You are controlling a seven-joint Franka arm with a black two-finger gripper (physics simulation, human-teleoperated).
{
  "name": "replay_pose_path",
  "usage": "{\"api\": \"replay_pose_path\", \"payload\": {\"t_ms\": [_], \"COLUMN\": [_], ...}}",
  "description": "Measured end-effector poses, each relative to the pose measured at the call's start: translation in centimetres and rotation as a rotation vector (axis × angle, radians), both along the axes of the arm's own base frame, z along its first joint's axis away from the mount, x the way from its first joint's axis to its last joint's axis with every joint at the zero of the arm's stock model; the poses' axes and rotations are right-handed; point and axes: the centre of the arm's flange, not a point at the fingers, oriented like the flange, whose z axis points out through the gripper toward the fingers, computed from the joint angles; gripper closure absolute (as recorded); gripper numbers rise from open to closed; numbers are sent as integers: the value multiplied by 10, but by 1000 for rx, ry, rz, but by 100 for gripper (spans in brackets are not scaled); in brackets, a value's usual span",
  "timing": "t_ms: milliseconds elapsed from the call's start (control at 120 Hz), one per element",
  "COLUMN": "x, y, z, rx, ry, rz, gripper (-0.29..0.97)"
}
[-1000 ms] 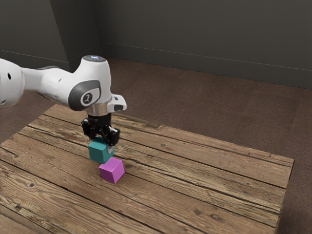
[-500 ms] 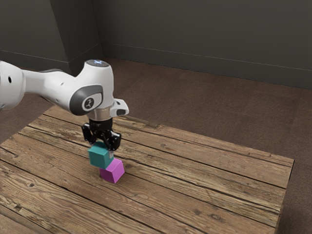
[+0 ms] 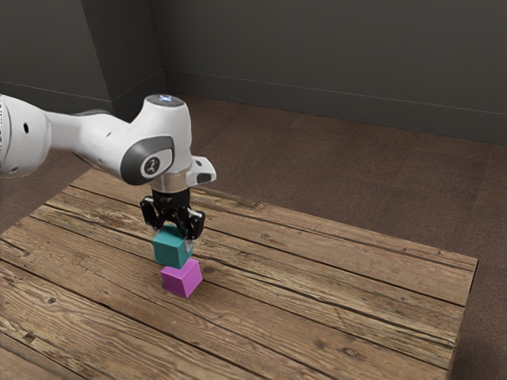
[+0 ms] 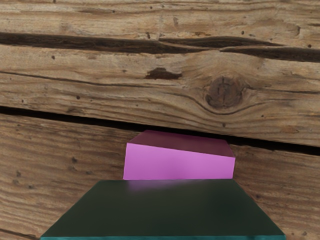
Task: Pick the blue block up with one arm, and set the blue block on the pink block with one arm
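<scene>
We're in the placing step. The fingers (image 3: 190, 226) are clamped on the blue block (image 3: 173, 248) from two sides, holding it off the desk (image 3: 333, 317) and right over the pink block (image 3: 181, 279). In the exterior view the blue block's underside sits right at the pink block's top. Whether the two are touching yet, I can't tell. The blue one also looks a shade toward that view's left of the pink one, so the stack isn't quite square. From the wrist, the blue block (image 4: 165, 212) looms dark just under the hand, with the pink block (image 4: 180, 161) peeking out beyond its far edge, which points to the same small offset.

What's needed next, by my reading, is a small nudge to centre the blue block. After that comes a gentle straight drop until it seats flat, and only then should the fingers let go. Let go early or off-centre and it could tip off the pink block's edge.

Compared with a second ago, the arm (image 3: 95, 142) has carried the blue block toward the exterior view's right. Back then it hung beside and behind the pink block. Half a second ago it overlapped one side of it. Now it's nearly on top. The pink block hasn't budged.
</scene>
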Motion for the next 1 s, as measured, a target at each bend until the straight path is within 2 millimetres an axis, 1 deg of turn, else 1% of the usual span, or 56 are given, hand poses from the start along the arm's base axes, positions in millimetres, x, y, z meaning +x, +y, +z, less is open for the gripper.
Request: {"api": "replay_pose_path", "payload": {"t_ms": [150,267,600,800,975,1000], "x": [2,3,6,0,-1,-1], "y": [-1,-1,-1,-1,-2,-3], "z": [-10,-14,-15,-17,-17,-17], "rx": [2,1,4,4,3,3], "ry": [9,7,-15,-13,-14,-14], "rz": [-16,-28,-70,-85,-97,-98], "gripper": [31,31,30,30,30,29]}}
